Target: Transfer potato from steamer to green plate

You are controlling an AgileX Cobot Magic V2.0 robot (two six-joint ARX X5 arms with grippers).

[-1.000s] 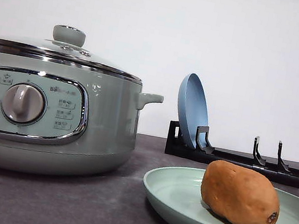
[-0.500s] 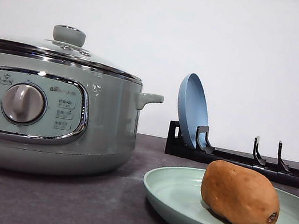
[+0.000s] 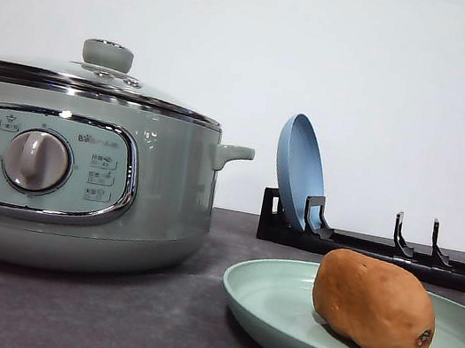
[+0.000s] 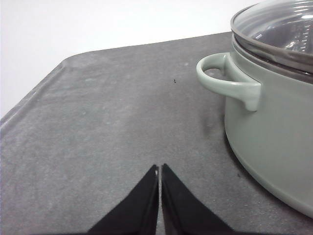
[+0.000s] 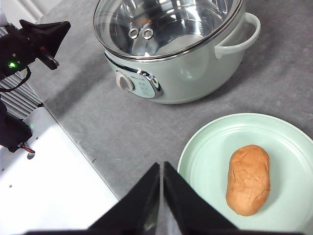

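Now you see the steamer (image 3: 80, 170) closed on the desk (image 3: 100, 313), and the potato (image 3: 374, 305) lies on the green plate (image 3: 281, 309). Keep both pincers, left (image 4: 160, 169) and right (image 5: 162, 166), shut, empty and clear.

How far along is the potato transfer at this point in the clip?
It looks finished. The potato lies on the green plate, apart from the steamer, whose glass lid is on. Nothing is in hand: the left gripper and right gripper are both shut and empty, away from the potato. No step appears left.
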